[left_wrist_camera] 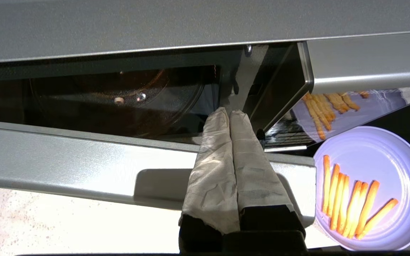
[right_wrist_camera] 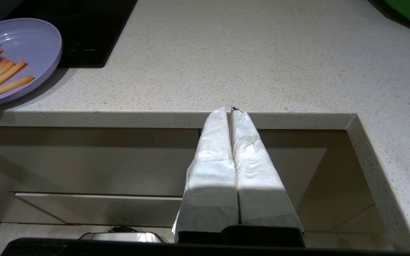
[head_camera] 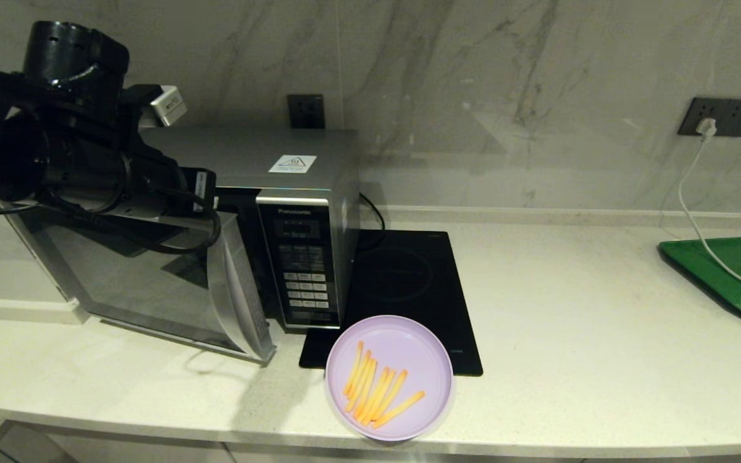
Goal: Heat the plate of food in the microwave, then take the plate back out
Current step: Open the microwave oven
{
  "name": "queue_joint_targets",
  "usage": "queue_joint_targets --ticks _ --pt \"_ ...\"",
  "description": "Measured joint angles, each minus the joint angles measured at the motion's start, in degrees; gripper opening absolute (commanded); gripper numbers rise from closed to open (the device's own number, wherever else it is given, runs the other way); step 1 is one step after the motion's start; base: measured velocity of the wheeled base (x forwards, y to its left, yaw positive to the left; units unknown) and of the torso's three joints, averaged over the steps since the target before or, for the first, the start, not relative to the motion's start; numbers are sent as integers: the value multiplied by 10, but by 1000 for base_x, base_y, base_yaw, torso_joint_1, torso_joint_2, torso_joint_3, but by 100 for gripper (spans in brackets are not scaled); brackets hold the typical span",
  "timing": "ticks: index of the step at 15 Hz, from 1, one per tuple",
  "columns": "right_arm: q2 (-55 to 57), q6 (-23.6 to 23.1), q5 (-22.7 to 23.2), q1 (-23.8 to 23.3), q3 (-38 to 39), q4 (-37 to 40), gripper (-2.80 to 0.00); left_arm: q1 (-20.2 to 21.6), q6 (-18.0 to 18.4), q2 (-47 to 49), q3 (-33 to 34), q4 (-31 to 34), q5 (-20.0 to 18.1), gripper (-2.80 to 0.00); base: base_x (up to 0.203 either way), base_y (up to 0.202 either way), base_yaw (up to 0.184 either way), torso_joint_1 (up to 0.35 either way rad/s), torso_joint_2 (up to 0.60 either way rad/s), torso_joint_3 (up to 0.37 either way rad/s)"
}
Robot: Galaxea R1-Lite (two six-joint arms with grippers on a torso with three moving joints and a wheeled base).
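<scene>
Pressing its wrapped fingers together, the left gripper [left_wrist_camera: 230, 115] sits over the top edge of the microwave [head_camera: 306, 193] door [head_camera: 152, 283], which stands ajar. The plate of food [head_camera: 388, 377] rests at the counter's [head_camera: 602, 360] front edge, partly on the black hob [head_camera: 409, 276]. The right gripper [right_wrist_camera: 230, 111], closed and empty, hangs below the counter's edge. A green tray [head_camera: 731, 270] lies far right.

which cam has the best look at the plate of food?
Head view: the whole plate of food shows, at the counter's front edge and overlapping the hob. Left wrist view shows nearly all of it beside the shut left pincer. Right wrist view catches only part of it; the right pincer is shut, below the counter edge.
</scene>
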Motion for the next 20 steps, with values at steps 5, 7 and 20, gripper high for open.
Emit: queue_joint_targets --ticks 5,7,20 --pt "0 0 0 0 0 0 -280 3 -2 -29 20 32 17 -280 0 0 0 0 0 0" --pt "0 0 0 0 0 0 -280 8 -3 -59 51 39 28 -280 0 0 0 0 0 0" --pt "0 0 0 0 0 0 -280 170 117 -317 143 122 17 -280 0 0 0 0 0 0"
